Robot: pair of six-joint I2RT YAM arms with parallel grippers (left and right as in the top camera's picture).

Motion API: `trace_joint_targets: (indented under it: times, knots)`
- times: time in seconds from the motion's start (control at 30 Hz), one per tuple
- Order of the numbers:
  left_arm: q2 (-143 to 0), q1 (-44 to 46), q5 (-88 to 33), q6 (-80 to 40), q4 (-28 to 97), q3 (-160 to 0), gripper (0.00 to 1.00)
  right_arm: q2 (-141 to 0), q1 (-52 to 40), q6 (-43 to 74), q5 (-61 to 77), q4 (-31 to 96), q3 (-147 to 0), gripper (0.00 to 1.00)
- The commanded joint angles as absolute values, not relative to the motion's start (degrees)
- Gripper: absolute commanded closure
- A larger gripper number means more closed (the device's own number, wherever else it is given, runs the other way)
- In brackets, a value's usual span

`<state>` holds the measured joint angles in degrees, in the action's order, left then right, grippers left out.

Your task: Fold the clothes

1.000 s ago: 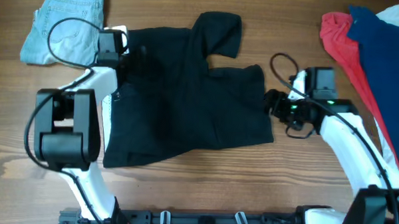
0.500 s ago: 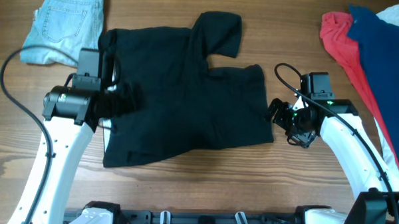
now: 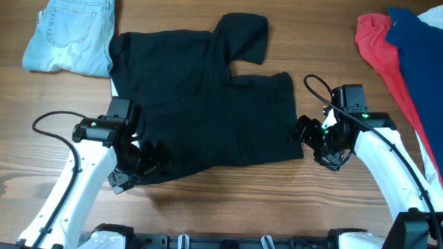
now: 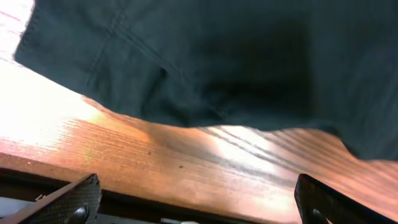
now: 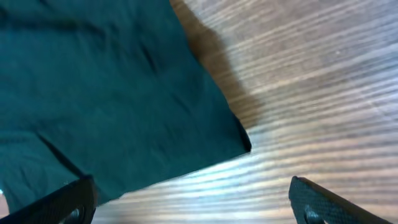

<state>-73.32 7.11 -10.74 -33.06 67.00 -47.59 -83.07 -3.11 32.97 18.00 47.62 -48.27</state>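
Note:
The clothes [image 3: 207, 102], a black shorts-like garment, lie spread flat in the middle of the wooden table. My left gripper [image 3: 148, 160] hovers over its near-left corner. In the left wrist view the dark cloth [image 4: 205, 56] fills the top and the left gripper [image 4: 199, 208] stands open over bare wood, nothing between its fingertips [image 4: 74, 199]. My right gripper [image 3: 304, 133] is at the garment's right edge. The right wrist view shows the cloth's corner [image 5: 239, 143] just ahead of the open right gripper [image 5: 196, 205], which holds nothing.
Light-blue denim shorts [image 3: 73, 27] lie at the back left, close to the black garment. A red garment [image 3: 379, 45] and a navy-blue one [image 3: 423, 65] are piled at the back right. A black rail [image 3: 224, 246] runs along the table's front edge.
My left arm has swung from the garment's far-left corner down to its near-left corner. The right gripper has opened wider and shifted slightly nearer along the right edge.

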Motion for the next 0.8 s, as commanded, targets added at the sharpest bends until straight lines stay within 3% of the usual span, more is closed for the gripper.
trace_joint_targets:
  times: [0.0, 0.37, 0.7, 0.77]
  knots:
    - [-73.56, 5.74, -6.63, -37.15, 65.91, -46.85, 0.0, -86.65, -3.14, 32.99, 17.8, 46.48, -46.37, 0.0]
    - [-82.65, -8.34, -4.99, -37.12, 60.29, -46.33, 0.0, -88.73, -5.3, 33.21, 17.43, 45.17, -46.37, 0.01]
    - [-84.55, -8.54, -9.17, -38.0, 49.28, -35.94, 0.01, -88.73, -5.3, 34.28, 18.09, 44.82, -46.37, 0.01]
    - [-84.55, -8.54, -10.44, -38.02, 46.85, -34.3, 0.05, -88.73, -5.3, 34.65, 18.11, 44.73, -46.37, 0.01]
